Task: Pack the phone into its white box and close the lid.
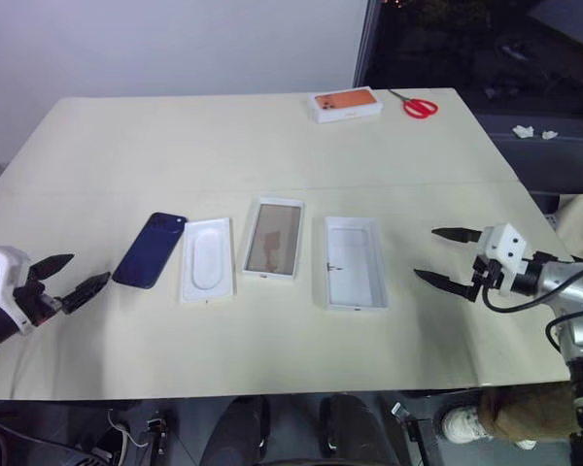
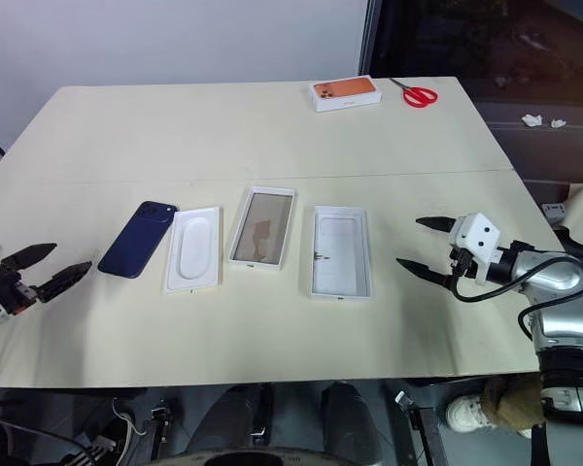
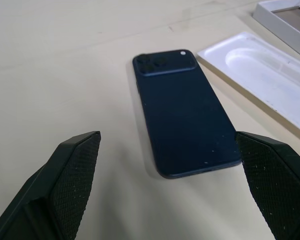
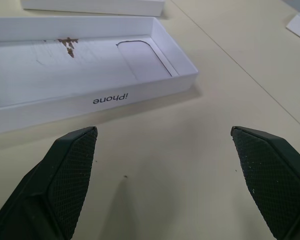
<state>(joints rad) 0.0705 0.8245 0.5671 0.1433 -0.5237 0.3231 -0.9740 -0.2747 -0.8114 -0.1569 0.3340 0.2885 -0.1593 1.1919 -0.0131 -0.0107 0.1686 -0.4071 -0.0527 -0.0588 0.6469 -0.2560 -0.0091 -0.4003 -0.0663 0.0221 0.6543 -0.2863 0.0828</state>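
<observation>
Worktop [image 1: 272, 165]: four flat items are lying in a row across the middle of the frame, all lying apart from one another.
Phone [image 1: 150, 249]: is lying back-up at the left end of the row, outside every container, its camera cluster turned to the far edge.
Insert [image 1: 208, 259]: a thin white tray with an oval recess is lying just right of the phone; nothing is being held in it.
White box [image 1: 274, 239]: is lying open at the centre of the frame, its brownish floor being shown bare.
Lid [image 1: 355, 262]: is lying inside-up right of the white box, plain white within, with nothing placed in it.
Orange-topped box [image 1: 347, 104]: is sitting shut at the upper centre, red scissors [image 1: 418, 105] beside it.
Left gripper [image 1: 68, 279]: is being held wide open at the lower left, near the phone, nothing grasped.
Right gripper [image 1: 449, 257]: is being held wide open at the right, near the lid, nothing grasped.
</observation>
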